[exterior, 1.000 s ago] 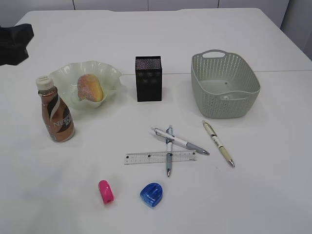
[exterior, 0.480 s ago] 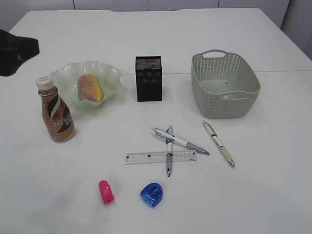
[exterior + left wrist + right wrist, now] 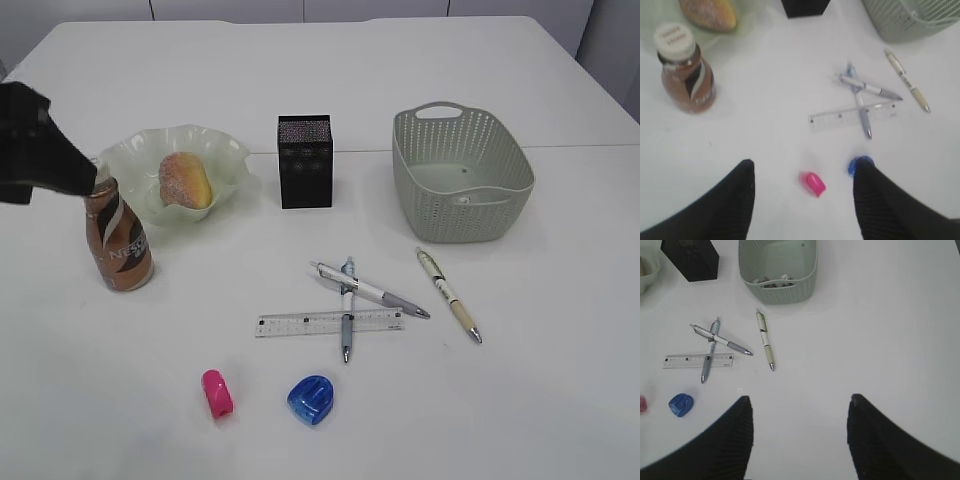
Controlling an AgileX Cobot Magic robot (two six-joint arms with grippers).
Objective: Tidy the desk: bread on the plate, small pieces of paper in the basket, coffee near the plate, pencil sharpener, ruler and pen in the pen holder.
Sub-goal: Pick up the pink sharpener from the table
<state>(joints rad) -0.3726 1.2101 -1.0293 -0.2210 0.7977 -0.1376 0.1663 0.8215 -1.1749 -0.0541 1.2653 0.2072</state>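
Left arm (image 3: 35, 150) has swung from the bench's far-left edge toward the coffee bottle (image 3: 115, 237), now beside its cap | bottle already by the plate (image 3: 222, 160), pink sharpener (image 3: 813, 183) lies well away from the left fingers (image 3: 730, 200) | fingers spread wide, empty | right fingers (image 3: 735, 435) likewise.

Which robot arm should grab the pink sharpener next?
Probably the left. Its open gripper hangs nearer the pink sharpener, while the right wrist view shows that sharpener only at its far left edge.
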